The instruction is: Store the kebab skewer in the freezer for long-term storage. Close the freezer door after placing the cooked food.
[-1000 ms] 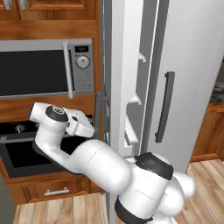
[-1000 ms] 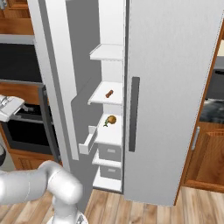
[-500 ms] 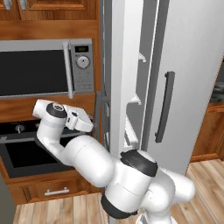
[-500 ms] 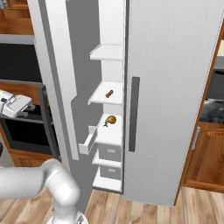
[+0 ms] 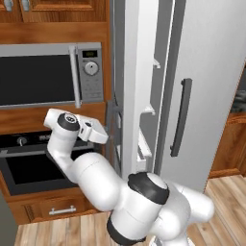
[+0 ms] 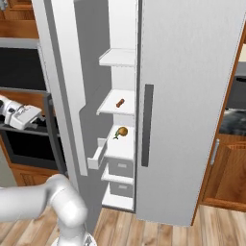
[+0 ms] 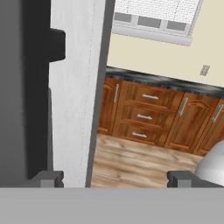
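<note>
- Far left, left base view: microwave (image 5: 50, 74) set in wooden cabinetry, wall oven (image 5: 29, 163) below it with a drawer underneath.
- Gripper (image 5: 98, 135) sits in front of the oven's top edge, just left of the freezer door (image 5: 132, 96). In the right base view the same gripper (image 6: 29, 117) lies at the left edge, beside the door's outer face.
- Hand view: the two fingertips (image 7: 46, 178) stand far apart, one at the door's edge, the other toward the open room. Jaws spread wide; nothing between them, nothing held.
- In the hand view the freezer door (image 7: 76, 87) runs as a pale vertical slab past the left fingertip, with a dark handle part on its left side. Whether the fingertip touches the door cannot be told.
- Freezer door stands open, swung out toward the robot, seen edge-on in the left base view.
- Freezer (image 6: 120, 125): white shelves exposed, drawers at the bottom.
- Kebab skewer (image 6: 120, 103) lies on the middle shelf, small and reddish-brown, well apart from the gripper.
- One shelf down, a rounded orange-brown item (image 6: 122, 131) with a bit of green.
- Right of the freezer: the other refrigerator door (image 6: 192, 105), shut, with a dark vertical bar handle (image 6: 147, 125).
- Far right: wooden cabinets (image 6: 226, 168) and wood floor (image 6: 211, 230).
</note>
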Tool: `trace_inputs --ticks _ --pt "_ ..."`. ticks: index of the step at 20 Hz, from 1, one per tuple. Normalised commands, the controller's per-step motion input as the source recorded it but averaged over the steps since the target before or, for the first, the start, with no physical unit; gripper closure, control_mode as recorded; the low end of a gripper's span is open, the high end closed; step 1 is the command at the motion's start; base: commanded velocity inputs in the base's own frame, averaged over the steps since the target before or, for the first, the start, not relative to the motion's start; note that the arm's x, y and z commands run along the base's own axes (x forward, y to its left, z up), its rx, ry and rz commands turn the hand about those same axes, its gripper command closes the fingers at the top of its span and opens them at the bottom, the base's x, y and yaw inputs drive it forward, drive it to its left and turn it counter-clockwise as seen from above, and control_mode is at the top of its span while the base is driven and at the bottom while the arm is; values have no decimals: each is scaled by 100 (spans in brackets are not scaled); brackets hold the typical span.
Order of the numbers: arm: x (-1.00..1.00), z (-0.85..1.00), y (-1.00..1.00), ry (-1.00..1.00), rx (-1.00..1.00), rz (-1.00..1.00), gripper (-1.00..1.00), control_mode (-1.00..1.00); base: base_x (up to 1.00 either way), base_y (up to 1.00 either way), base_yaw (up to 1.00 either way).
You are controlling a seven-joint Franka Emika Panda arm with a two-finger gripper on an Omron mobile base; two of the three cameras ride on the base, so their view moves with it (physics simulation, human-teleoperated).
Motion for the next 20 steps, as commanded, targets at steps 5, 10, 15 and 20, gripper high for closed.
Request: trace_inputs --ticks 5,10,15,20 --pt "6 -7 -27 0 0 1 -100 -100 0 0 0" --pt "13 -8 -22 0 0 2 -100 -100 0 0 0" --pt "8 -1 -58 0 0 8 -100 -100 0 0 0" --pt "5 0 -78 0 0 11 -100 -100 0 0 0"
